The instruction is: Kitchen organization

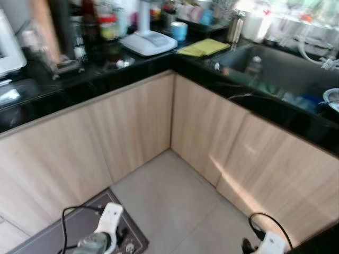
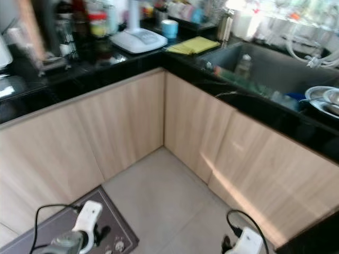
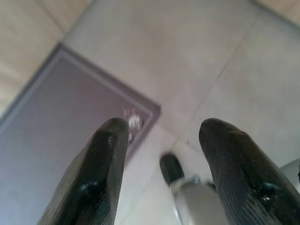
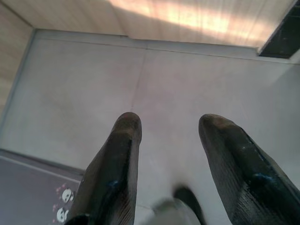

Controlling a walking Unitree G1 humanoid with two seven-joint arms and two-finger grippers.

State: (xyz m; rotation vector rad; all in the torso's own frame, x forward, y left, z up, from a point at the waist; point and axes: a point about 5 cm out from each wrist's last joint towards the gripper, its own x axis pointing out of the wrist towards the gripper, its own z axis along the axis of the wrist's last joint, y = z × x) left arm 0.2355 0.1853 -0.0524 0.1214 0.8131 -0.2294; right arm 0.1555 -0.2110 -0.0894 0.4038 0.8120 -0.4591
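Observation:
I face an inner corner of a black kitchen counter [image 1: 132, 66] over light wood cabinets [image 1: 127, 127]. On it stand a white appliance base [image 1: 148, 42], a blue cup [image 1: 179, 30], a yellow cloth [image 1: 204, 47] and bottles and jars [image 1: 100, 26]. A sink [image 1: 275, 71] with a bottle inside sits at the right, with metal bowls [image 2: 323, 100] beside it. Both arms hang low. My left gripper [image 3: 161, 136] is open above the floor and mat. My right gripper [image 4: 168, 133] is open above the floor tiles.
A grey floor mat [image 1: 79, 227] lies by the left cabinets. Pale floor tiles [image 1: 175, 201] fill the corner. Sunlight falls across the right cabinet doors [image 1: 254, 185]. A white appliance [image 1: 8, 50] stands at the far left of the counter.

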